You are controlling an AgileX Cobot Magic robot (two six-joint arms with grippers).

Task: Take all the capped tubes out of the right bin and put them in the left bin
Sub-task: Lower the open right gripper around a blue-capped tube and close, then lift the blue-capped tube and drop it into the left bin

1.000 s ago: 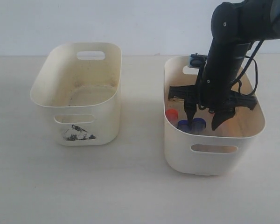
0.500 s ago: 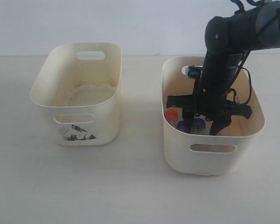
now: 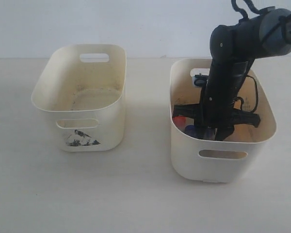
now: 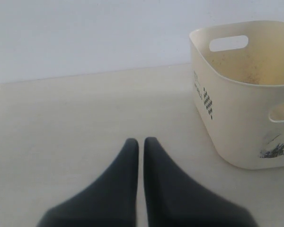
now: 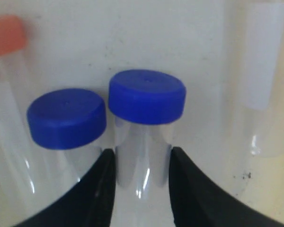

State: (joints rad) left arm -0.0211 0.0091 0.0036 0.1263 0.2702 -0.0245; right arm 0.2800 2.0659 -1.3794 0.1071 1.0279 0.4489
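Inside the right bin (image 3: 223, 167) my right gripper (image 3: 216, 132) (image 5: 142, 156) reaches down, its fingers pressed on both sides of the clear body of a blue-capped tube (image 5: 146, 97). A second blue-capped tube (image 5: 66, 118) (image 3: 190, 130) stands right beside it, and an orange-capped one (image 5: 7, 34) (image 3: 179, 119) lies further off. Another clear tube (image 5: 265, 71) leans at the far side, its cap not showing. The left bin (image 3: 111, 121) (image 4: 236, 123), with the black smudged mark, holds no tubes. My left gripper (image 4: 141, 142) is shut and empty over the table beside that bin.
The two bins stand apart on a pale tabletop (image 3: 145, 194) with a white wall behind. The right arm (image 3: 233, 58) and its cables come down over the right bin's back rim. The left arm is out of the exterior view.
The right gripper has sunk deeper into the right bin and its fingers have come in from wide apart onto the blue-capped tube. The left bin has stayed put.
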